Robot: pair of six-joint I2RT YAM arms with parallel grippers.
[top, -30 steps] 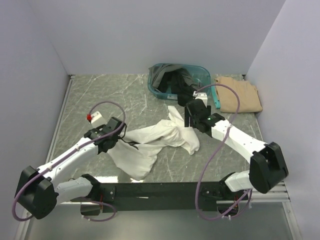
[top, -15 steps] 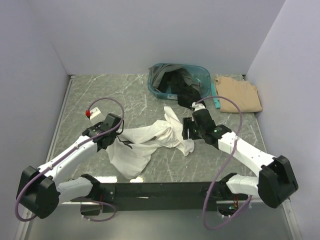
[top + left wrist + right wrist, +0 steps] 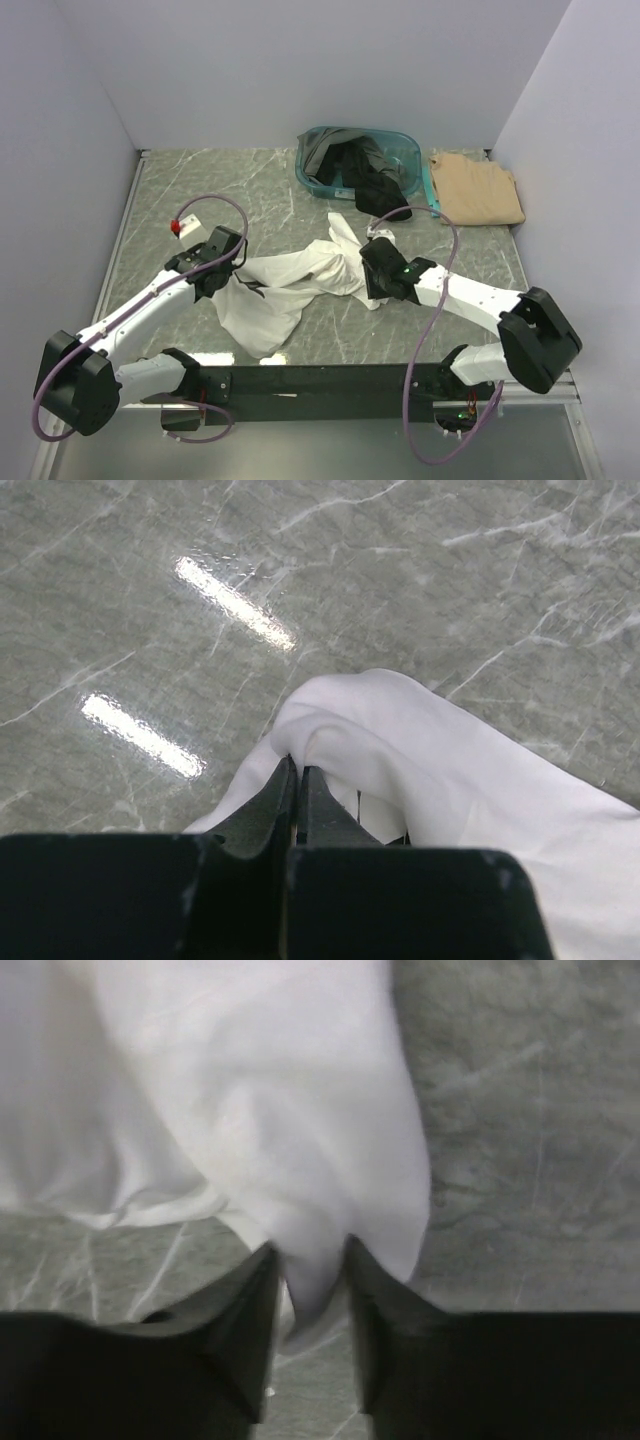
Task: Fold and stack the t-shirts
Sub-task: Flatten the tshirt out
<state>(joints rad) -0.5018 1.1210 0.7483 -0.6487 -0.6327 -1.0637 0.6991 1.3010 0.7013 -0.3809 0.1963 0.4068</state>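
You see the white t-shirt crumpled in the middle of the table. Your left gripper is clamped on one edge of it. Your right gripper straddles a fold at the opposite side, jaws apart. The tan t-shirt lies flat at far right, beside the teal basket holding dark t-shirts

Grey marbled table: crumpled white t-shirt at its centre, teal basket at the far edge, tan t-shirt in the far-right corner.
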